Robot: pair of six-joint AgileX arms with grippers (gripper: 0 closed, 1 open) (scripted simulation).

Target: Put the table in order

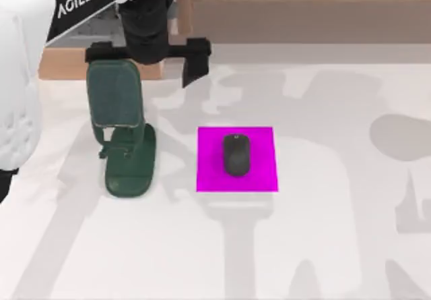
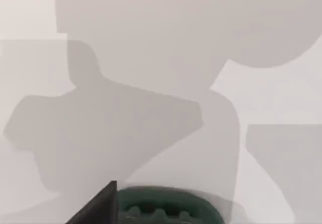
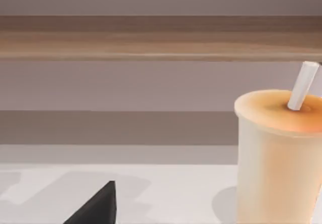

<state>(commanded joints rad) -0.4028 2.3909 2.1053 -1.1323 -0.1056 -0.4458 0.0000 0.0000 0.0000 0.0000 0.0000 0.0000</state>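
White and broad, the table (image 1: 323, 246) spans the top view below tan wooden furniture (image 1: 303, 3). At its left stands a dark green phone stand (image 1: 124, 131), the left gripper (image 1: 148, 56) spread wide above it. Centred lies a magenta mat (image 1: 259, 178) bearing a black mouse (image 1: 236, 154). Right wrist view shows an orange drink cup (image 3: 279, 158) with a straw (image 3: 303, 85).

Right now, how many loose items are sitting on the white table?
3: a green phone stand at the left, below the left pincer; a black mouse on the magenta mat near the middle; an orange drink cup seen from the right wrist. Others may be hidden.
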